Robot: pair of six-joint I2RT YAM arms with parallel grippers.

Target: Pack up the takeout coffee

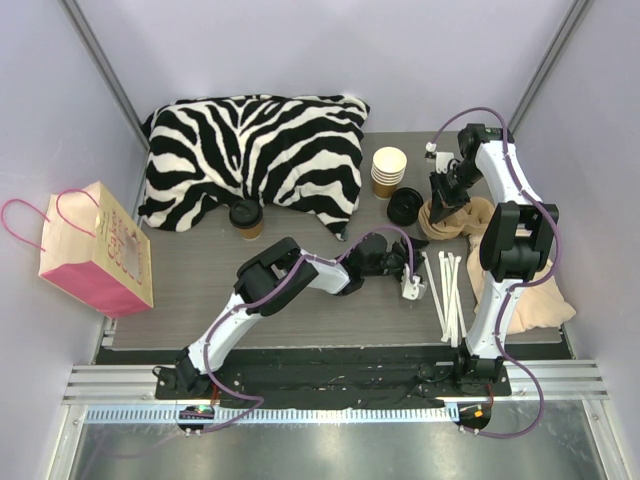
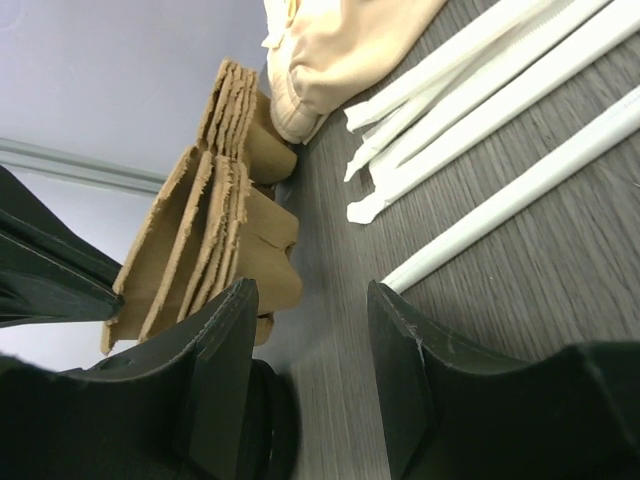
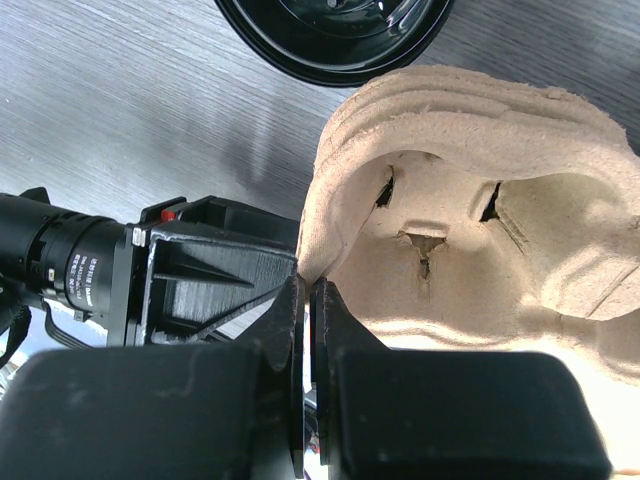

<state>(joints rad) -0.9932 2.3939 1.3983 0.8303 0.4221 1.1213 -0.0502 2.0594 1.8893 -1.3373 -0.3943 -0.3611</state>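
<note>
The takeout coffee (image 1: 246, 218), a brown cup with a black lid, stands by the front edge of the zebra pillow, far left of both grippers. It is not in either wrist view. My right gripper (image 1: 443, 205) (image 3: 310, 290) is shut on the rim of a moulded pulp cup carrier (image 3: 470, 200) (image 1: 452, 222). My left gripper (image 1: 402, 258) (image 2: 312, 295) is open and empty, low over the table. The stacked carriers (image 2: 200, 250) are just beyond its left finger.
A pink paper bag (image 1: 98, 250) stands at the far left. A zebra pillow (image 1: 255, 155) fills the back. A stack of lidless cups (image 1: 389, 172) and loose black lids (image 1: 406, 205) (image 3: 330, 30) sit beside the carriers. Wrapped straws (image 1: 447, 285) (image 2: 480, 120) and beige cloth (image 1: 530, 295) lie at the right.
</note>
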